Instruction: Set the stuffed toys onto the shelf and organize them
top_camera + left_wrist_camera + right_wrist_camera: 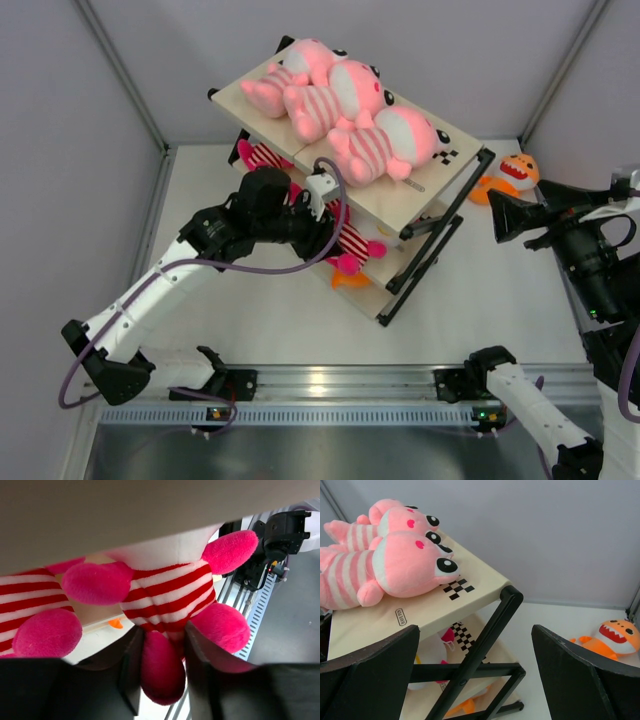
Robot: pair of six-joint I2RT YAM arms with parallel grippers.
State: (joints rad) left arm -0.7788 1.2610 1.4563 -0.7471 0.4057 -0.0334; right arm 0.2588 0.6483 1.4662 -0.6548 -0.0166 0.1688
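Observation:
The shelf (405, 195) stands at the back centre. Three large pale-pink striped toys (340, 100) lie on its top board; they also show in the right wrist view (395, 562). My left gripper (325, 215) reaches in at the middle tier and is opening around a leg of a hot-pink striped toy (167, 605). A second hot-pink toy (30, 620) lies beside it. An orange open-mouthed toy (515, 172) lies on the table right of the shelf, also in the right wrist view (612, 637). My right gripper (505, 215) is open and empty, just below it.
An orange toy (350, 280) shows on the lowest tier. Grey walls enclose the table on three sides. A metal rail (330, 385) with the arm bases runs along the near edge. The shelf's black frame (485, 645) fills the middle of the right wrist view.

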